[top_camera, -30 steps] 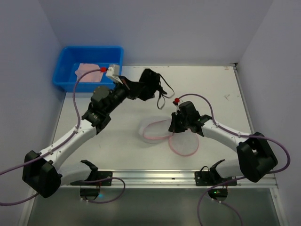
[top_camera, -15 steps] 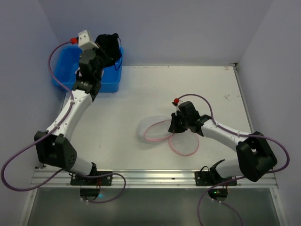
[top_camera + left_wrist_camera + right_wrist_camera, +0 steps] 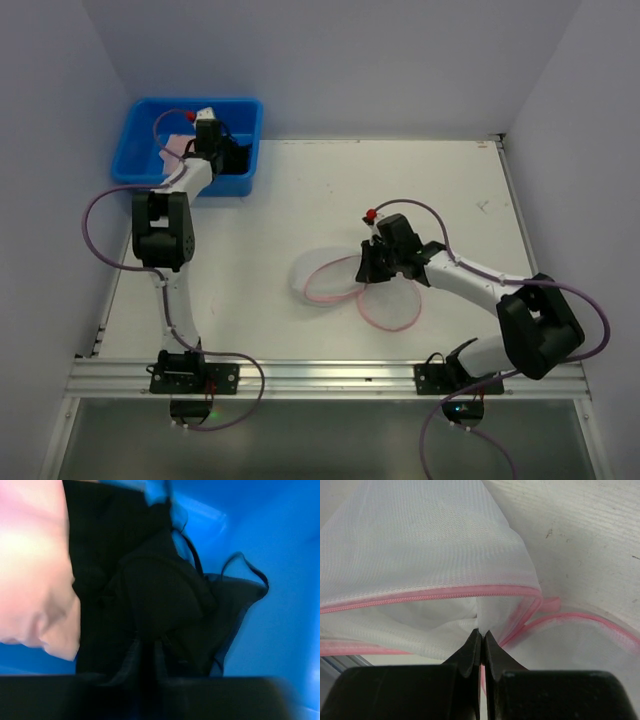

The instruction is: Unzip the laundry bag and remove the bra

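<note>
Top external view: the left gripper (image 3: pixel 225 152) is reaching down inside the blue tub (image 3: pixel 140 112), and the black bra (image 3: pixel 238 160) is lying in the tub's right half beside a pink cloth (image 3: pixel 178 146). The laundry bag (image 3: pixel 325 278) is lying flat on the table (image 3: pixel 450 180), well apart from the tub, to its right and nearer the arm bases, with its round flap spread open. The right gripper (image 3: pixel 366 272) is resting on the bag where the two round halves meet.

Left wrist view: the bra (image 3: pixel 155 590) is sitting bunched against the tub's blue wall (image 3: pixel 280 580), its thin straps trailing outward, with the pink cloth (image 3: pixel 30 570) touching it on the left. The dark fingers (image 3: pixel 131 657) are standing close together just under the black fabric, but blur and black on black are hiding whether they are gripping it; I cannot tell.

Right wrist view: the right gripper (image 3: pixel 481 637) is pinching fully closed on a fold of the bag's white mesh (image 3: pixel 420 545), just below the pink zipper rim (image 3: pixel 420 596).
</note>
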You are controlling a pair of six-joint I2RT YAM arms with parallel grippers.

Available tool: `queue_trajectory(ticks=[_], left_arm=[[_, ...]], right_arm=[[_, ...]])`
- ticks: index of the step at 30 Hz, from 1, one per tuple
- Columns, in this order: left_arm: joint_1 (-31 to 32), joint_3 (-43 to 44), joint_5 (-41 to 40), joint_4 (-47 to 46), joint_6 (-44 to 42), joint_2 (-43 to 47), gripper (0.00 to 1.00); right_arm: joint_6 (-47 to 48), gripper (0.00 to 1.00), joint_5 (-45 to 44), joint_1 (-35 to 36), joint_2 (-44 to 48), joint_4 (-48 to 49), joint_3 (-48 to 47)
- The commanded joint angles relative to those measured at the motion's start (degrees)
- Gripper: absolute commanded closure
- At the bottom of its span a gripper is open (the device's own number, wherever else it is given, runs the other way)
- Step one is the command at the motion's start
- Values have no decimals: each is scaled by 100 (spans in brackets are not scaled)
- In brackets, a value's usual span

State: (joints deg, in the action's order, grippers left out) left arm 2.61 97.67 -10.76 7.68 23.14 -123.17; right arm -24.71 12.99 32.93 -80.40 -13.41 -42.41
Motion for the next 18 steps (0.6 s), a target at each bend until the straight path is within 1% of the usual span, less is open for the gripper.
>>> queue_trajectory(ticks=[1,3,4,5,7,8,9,11,12,13,14,15,16,17,18], left_arm=[[-120,603,417,216,-37,-127,74],[-121,727,417,400,-28,-58,56],[-121,753,400,488,-11,29,35],[-121,745,382,532,15,135,28],[-121,710,434,707,112,539,20],[-112,614,548,778,164,723,19],[-112,500,645,805,269,1142,18],[-7,149,847,796,393,1654,17],[55,-349,891,761,393,2187,16],[142,-615,918,683,393,2445,17],[361,-887,953,673,393,2708,17],[493,-1455,953,673,402,3207,17],[643,-1739,945,664,437,3438,18],[966,-2047,953,638,455,3693,18],[1108,-2354,936,629,594,4148,19]], right_arm=[[150,100,54,-14,-98,-135,-320],[177,100,19,-14,-142,-144,-408],[186,100,-7,-23,-160,-153,-425],[194,100,-51,-15,-169,-153,-487],[238,100,-69,-14,-256,-205,-583],[265,100,-69,-14,-292,-223,-697],[326,100,-69,-14,-327,-232,-759],[423,100,-34,-14,-510,-285,-987],[510,100,-34,-14,-607,-329,-1093],[554,100,-34,-14,-704,-433,-1207],[590,100,-34,-6,-914,-478,-1425],[625,100,-42,3,-1003,-513,-1515],[721,100,-43,3,-1082,-557,-1602],[757,100,-60,21,-1153,-566,-1751],[835,100,-78,12,-1266,-575,-1814]])
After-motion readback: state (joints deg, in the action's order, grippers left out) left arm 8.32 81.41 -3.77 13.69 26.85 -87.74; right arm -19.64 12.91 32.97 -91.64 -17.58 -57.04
